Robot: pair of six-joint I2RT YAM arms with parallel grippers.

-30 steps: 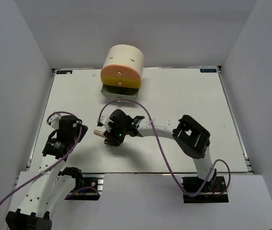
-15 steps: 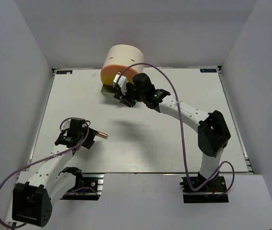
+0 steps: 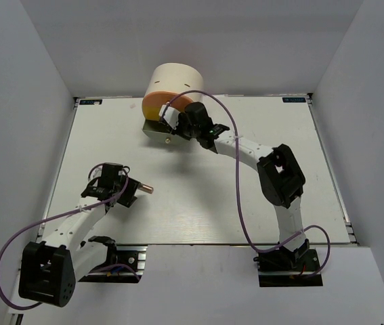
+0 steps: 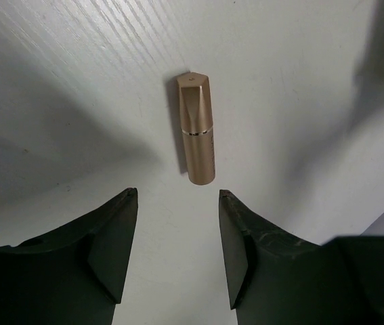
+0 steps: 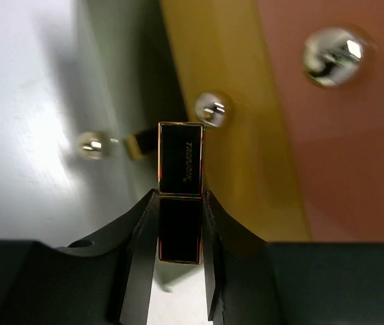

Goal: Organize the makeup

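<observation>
- The gold-black lipstick (image 5: 180,159) is clamped between the fingers of the right gripper (image 5: 180,198), with its black, gold-edged body sticking out past the fingertips.
- It is held at the front of the cream half-round box (image 3: 173,80), just before the yellow drawer front (image 5: 239,135) and its silver knob (image 5: 212,108). Contact with that knob cannot be told from the wrist view.
- The bottom drawer (image 3: 152,128) stands open. Its grey floor is seen left of the held lipstick, with 1 small gold-coloured item (image 5: 139,143) in it, possibly another cosmetic.
- The rose-gold lipstick (image 4: 196,127) is laid flat on the white table (image 3: 259,196), left of centre and well apart from the box.
- The left gripper (image 4: 177,196) is spread wide, with nothing between its 2 fingers. The rose-gold lipstick is seen just beyond the fingertips, untouched.
- In the top view the left gripper is low over the table, with the rose-gold lipstick just to its right.
</observation>
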